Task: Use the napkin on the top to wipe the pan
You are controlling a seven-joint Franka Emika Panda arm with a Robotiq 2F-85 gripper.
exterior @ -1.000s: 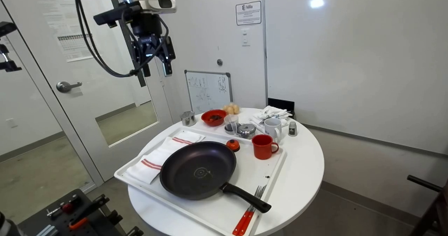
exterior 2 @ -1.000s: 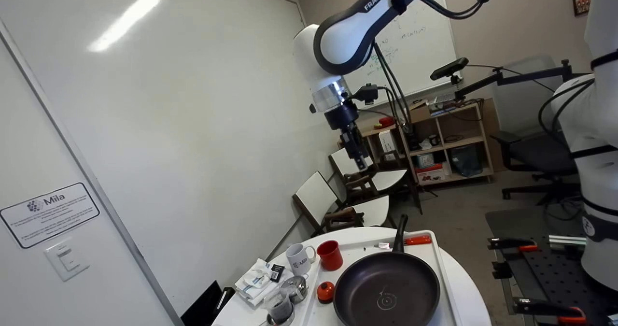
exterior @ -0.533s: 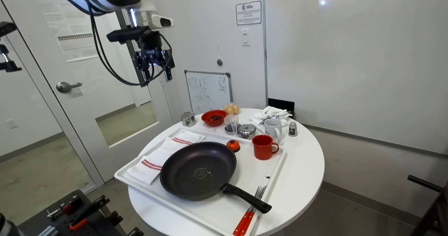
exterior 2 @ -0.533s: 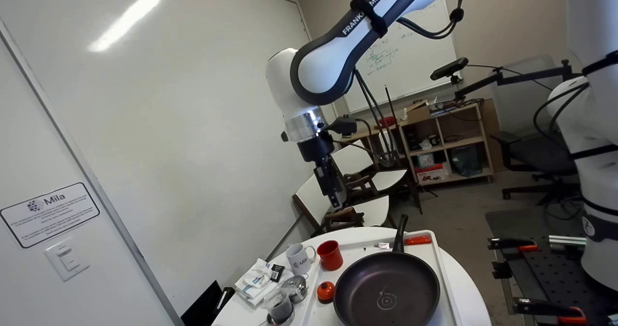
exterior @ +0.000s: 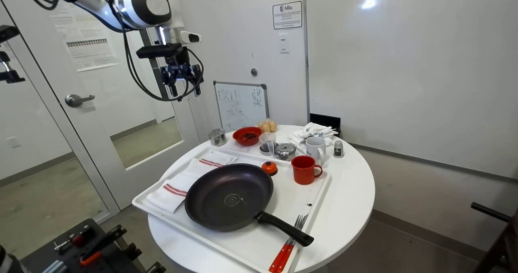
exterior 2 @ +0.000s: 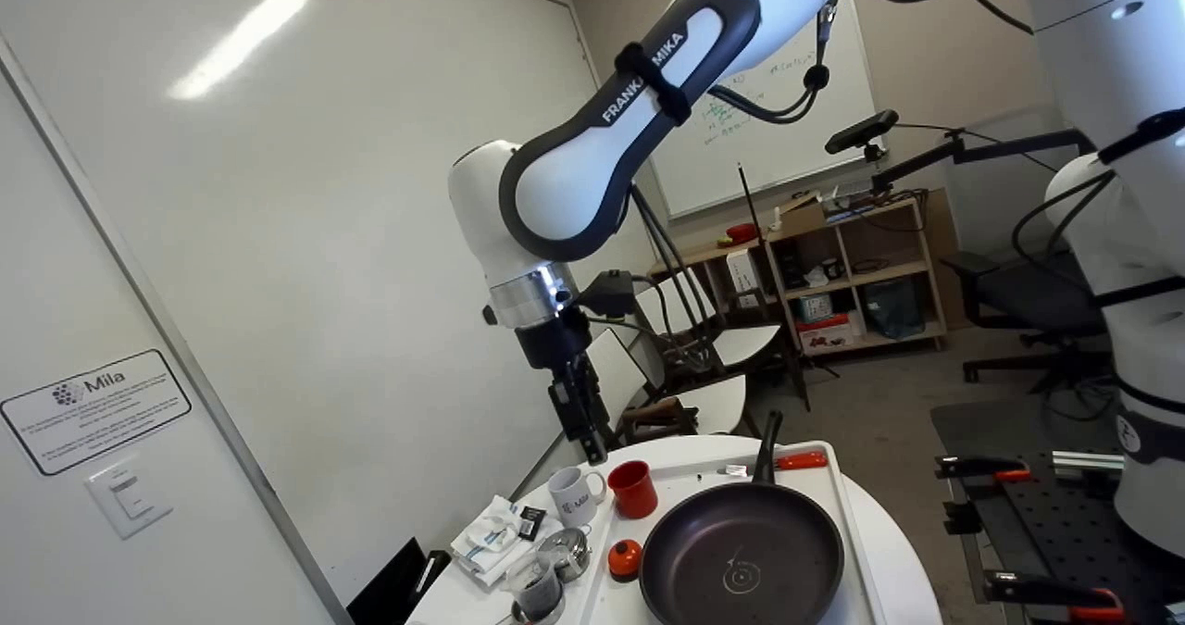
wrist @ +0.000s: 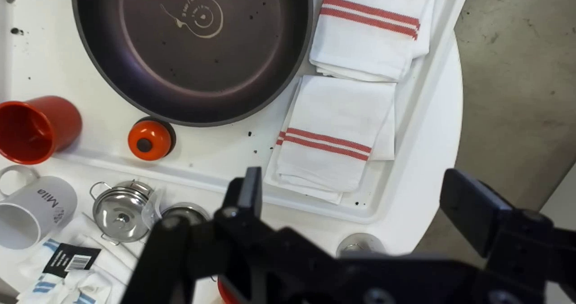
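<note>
Tabletop [exterior: 346, 208], round and white, fronts a small whiteboard [exterior: 240, 105] in an exterior view; its tray [exterior: 285, 202] bears the pan [exterior: 229, 196], handle [exterior: 285, 228] pointing over cutlery [exterior: 285, 257]. In an exterior view the gripper [exterior 2: 592, 454] hangs side-on, its spread hard to judge. In the wrist view jaws stand wide apart; folded napkins [wrist: 344, 97] run along the tray's edge beside the pan, open tray reaching the red mug [wrist: 56, 123].

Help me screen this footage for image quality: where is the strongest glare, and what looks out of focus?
In both exterior views, a bright glare patch on the large whiteboard, drawn out into a slanting streak in an exterior view; in the wrist view, the gripper in the foreground looks soft, while the napkins look sharper.
</note>
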